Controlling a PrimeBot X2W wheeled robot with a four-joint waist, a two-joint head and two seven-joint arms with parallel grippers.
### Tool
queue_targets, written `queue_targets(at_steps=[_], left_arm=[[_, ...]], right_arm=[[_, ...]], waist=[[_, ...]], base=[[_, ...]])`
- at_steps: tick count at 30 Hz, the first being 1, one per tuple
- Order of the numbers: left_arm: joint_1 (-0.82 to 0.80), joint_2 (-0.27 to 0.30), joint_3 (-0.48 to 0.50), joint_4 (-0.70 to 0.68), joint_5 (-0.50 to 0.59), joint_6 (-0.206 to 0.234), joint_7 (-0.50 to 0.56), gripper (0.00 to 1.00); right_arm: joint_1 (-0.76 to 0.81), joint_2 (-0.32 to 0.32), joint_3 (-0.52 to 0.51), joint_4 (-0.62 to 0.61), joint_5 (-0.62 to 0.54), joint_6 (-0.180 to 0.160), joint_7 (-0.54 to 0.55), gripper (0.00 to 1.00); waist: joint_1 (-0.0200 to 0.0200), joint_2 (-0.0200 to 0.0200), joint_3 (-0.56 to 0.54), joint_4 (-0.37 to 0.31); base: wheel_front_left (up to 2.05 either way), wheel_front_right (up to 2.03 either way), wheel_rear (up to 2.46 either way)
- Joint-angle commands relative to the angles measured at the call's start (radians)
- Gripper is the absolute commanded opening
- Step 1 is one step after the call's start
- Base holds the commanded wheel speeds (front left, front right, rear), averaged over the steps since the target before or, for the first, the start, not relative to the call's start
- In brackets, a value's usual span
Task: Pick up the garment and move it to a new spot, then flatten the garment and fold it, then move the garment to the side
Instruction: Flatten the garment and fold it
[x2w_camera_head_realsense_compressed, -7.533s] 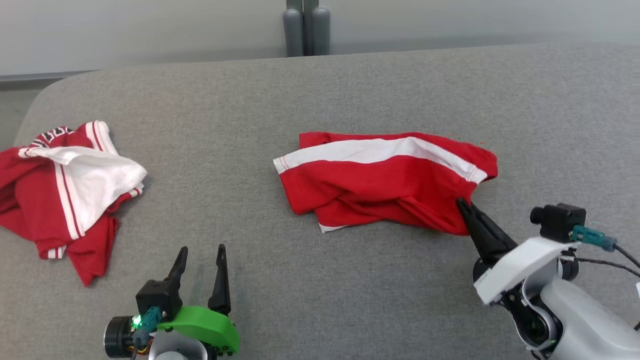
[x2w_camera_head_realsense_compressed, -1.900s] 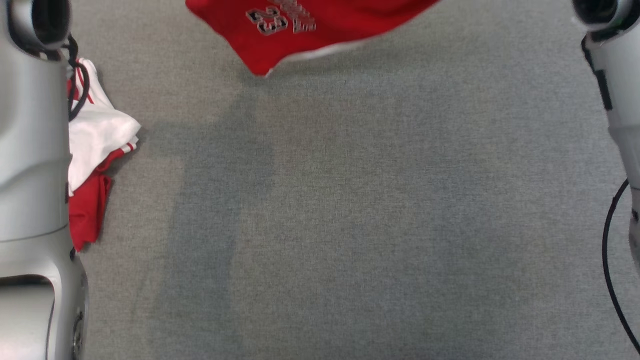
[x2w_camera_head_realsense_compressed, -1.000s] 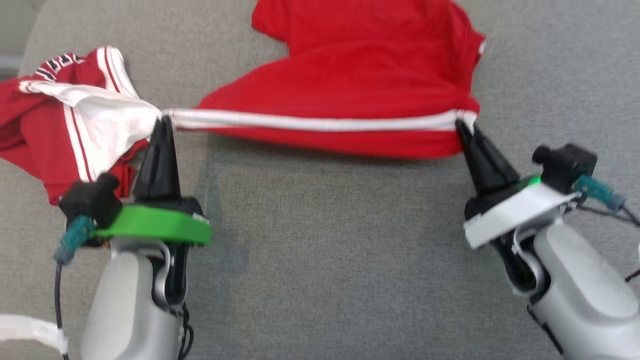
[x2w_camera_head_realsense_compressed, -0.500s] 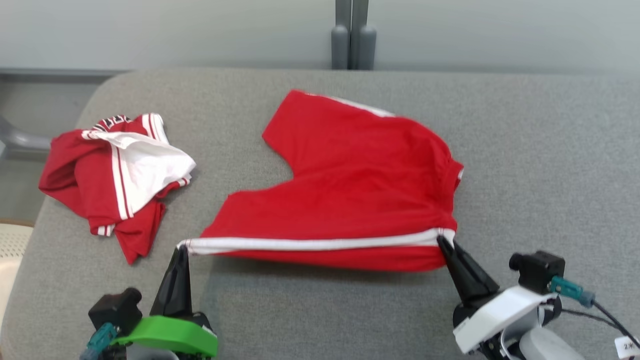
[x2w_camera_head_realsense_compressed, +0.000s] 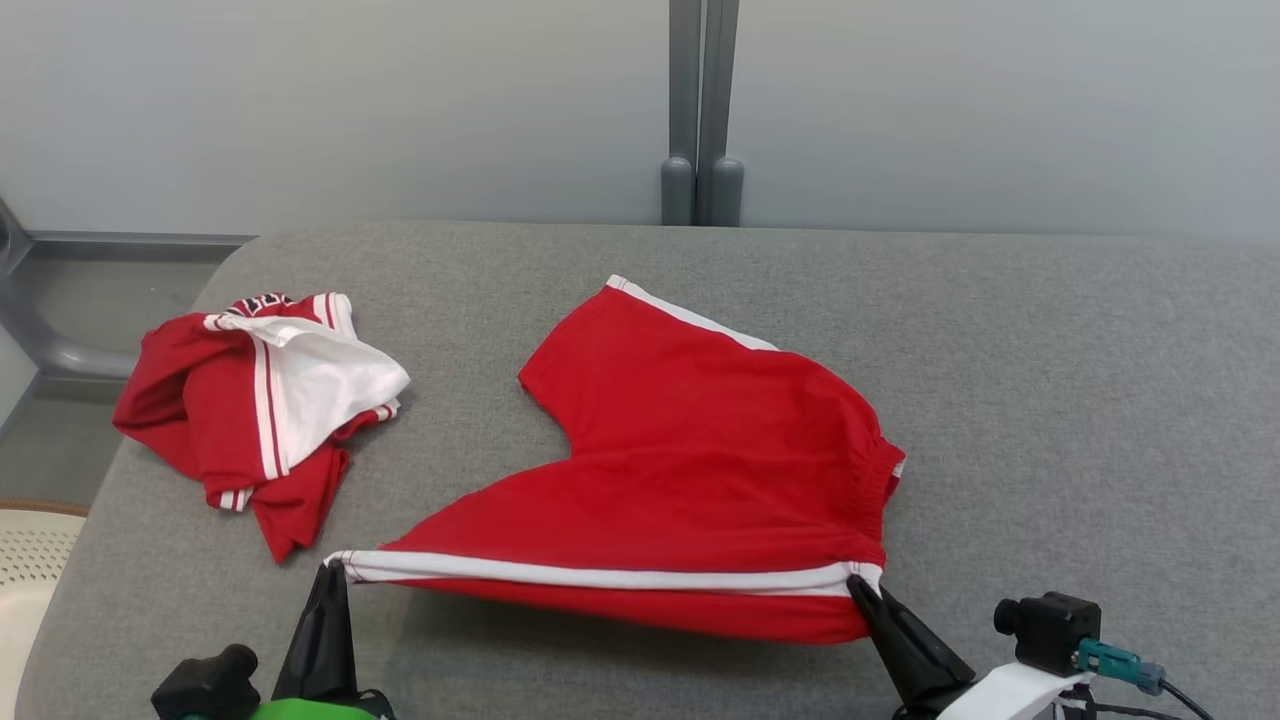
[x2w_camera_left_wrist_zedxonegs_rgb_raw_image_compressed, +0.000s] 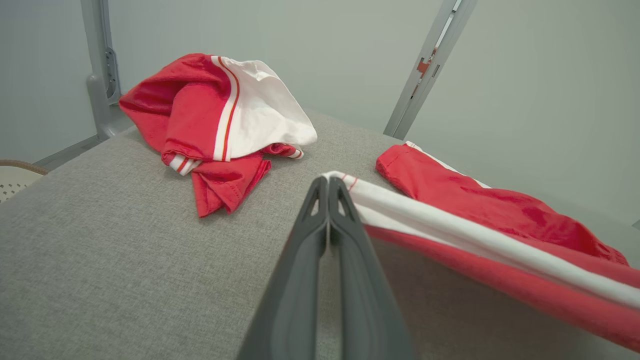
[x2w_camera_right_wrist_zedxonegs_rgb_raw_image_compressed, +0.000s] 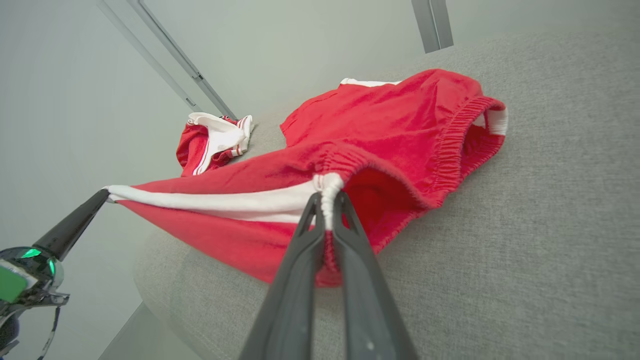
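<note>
As left gripper (x2w_camera_head_realsense_compressed: 329, 575), right gripper (x2w_camera_head_realsense_compressed: 857, 588) pinch shorts (x2w_camera_head_realsense_compressed: 700, 450) edge

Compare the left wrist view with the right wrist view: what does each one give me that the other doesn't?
Left wrist: a pale basket beside the grey pad, and the left gripper pinching the stripe end, up close. Right wrist: the right gripper shut on the waistband, which gapes open. Both: the shorts, the left gripper, the crumpled jersey.
</note>
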Motion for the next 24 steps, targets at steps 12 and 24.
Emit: queue_targets(at_steps=[12,24], left_arm=[[-0.333,0.008,-0.102,0.082,0.080,-0.002,0.000,0.00],[-0.753,0.023,-0.099,0.325,0.203,0.006,0.000,0.00]], right_arm=[[-0.157,0.098,-0.074,0.028,0.004,0.000,-0.003,0.00],[-0.336,0.241,-0.255,0.089,-0.076,0.000,-0.003,0.00]], waist=[[0.0001,0.0000,0.188,-0.126],[0.0001,0.0000,0.415,-0.244]], base=[[0.00,0.00,0.00],[0.00,0.00,0.00]])
